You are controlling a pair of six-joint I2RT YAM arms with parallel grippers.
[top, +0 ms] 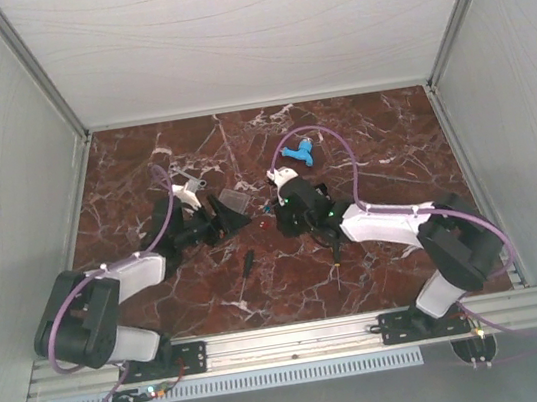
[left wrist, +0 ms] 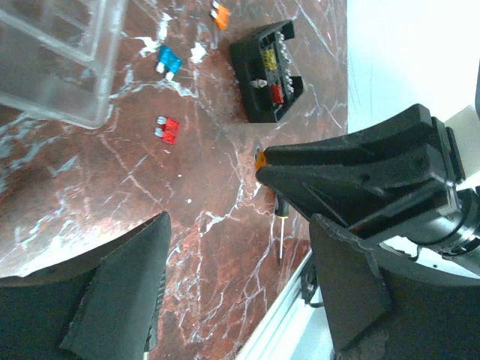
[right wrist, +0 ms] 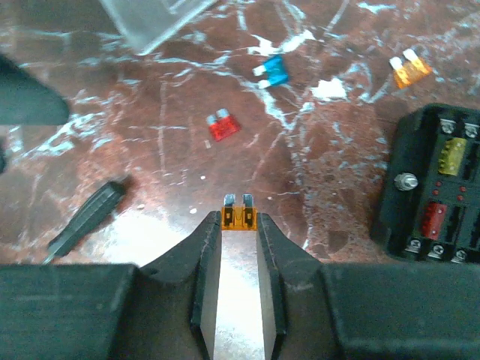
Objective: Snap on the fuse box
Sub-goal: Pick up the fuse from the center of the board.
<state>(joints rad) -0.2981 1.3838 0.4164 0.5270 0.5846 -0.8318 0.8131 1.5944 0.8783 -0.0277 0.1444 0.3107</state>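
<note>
The fuse box [right wrist: 439, 196], a black square tray with yellow and red fuses seated in it, lies at the right edge of the right wrist view and further off in the left wrist view, fuse box [left wrist: 270, 71]. Its clear lid [left wrist: 56, 60] lies apart on the marble, lid [top: 234, 201]. My right gripper [right wrist: 240, 221] is shut on an orange fuse [right wrist: 240, 216], held low over the table left of the tray. My left gripper [left wrist: 241, 232] hangs open with nothing between its fingers, beside the lid; left gripper [top: 218, 222].
Loose fuses lie on the marble: blue [right wrist: 274, 70], red [right wrist: 223, 125] and orange [right wrist: 410, 70]. A black-handled screwdriver [right wrist: 86, 217] lies near my right gripper [top: 280, 221]. A blue plastic piece [top: 299, 151] sits further back. The metal rail [top: 289, 339] runs along the near edge.
</note>
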